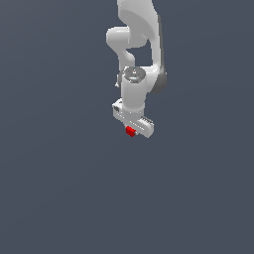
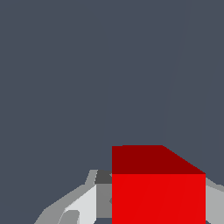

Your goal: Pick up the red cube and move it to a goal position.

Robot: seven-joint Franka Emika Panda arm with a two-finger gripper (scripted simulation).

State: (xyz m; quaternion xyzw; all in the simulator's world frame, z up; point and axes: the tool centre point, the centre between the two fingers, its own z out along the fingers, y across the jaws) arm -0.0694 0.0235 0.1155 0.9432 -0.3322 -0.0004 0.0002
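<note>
The red cube (image 1: 130, 132) is a tiny bright red block peeking out from under the white hand of my gripper (image 1: 132, 128) near the middle of the exterior view. In the wrist view the red cube (image 2: 158, 192) fills the space between the two grey fingers (image 2: 85, 205), which press against its opposite sides. My gripper (image 2: 158, 210) is shut on the cube. The left fingertip shows beside the cube in the wrist view. No goal position marker shows in either view.
A plain dark grey-blue surface (image 1: 59, 188) spreads in every direction around the arm. The white arm links (image 1: 141, 44) rise behind the gripper toward the top of the exterior view.
</note>
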